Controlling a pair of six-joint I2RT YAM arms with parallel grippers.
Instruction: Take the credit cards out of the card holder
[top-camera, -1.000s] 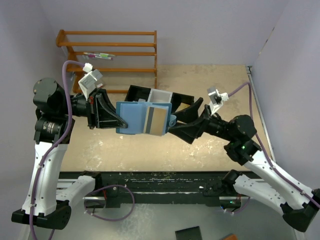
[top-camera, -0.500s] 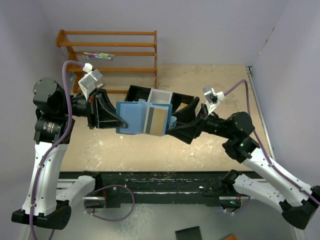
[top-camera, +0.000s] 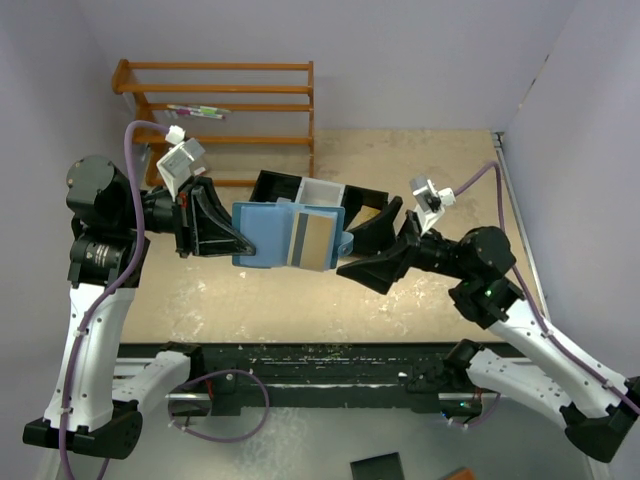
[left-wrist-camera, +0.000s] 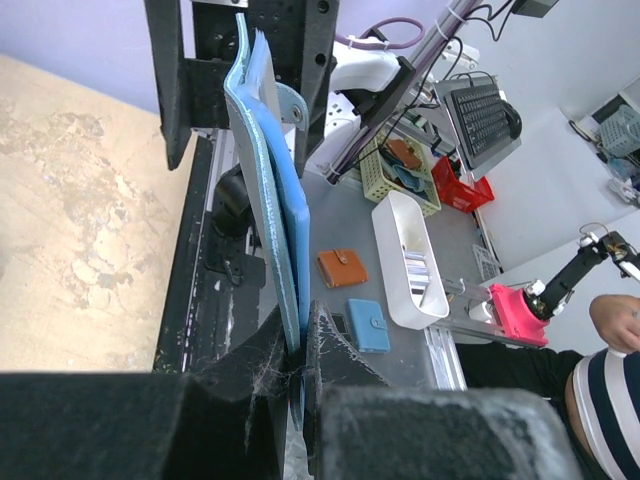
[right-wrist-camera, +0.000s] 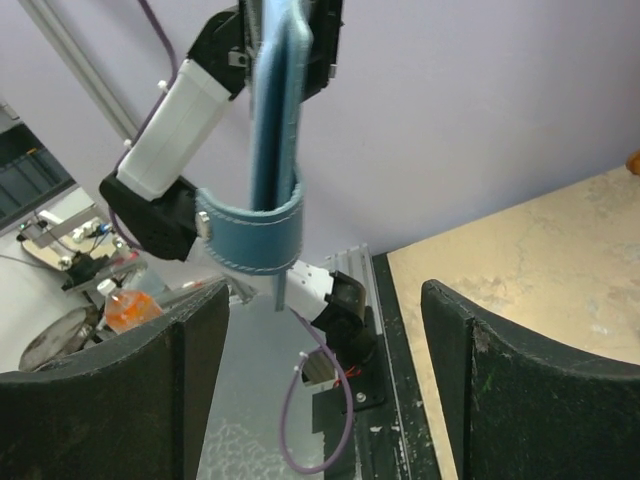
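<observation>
While the left claw (left-wrist-camera: 297, 345) clamps the card holder (top-camera: 266, 238), edge-on to both wrist cameras, the right claw (top-camera: 347, 250) gapes empty.

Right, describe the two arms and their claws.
The left arm and right arm have white link shells and black joints. The left claw and right claw are black with wedge-shaped fingers. Purple cables feed white wrist cameras.
</observation>
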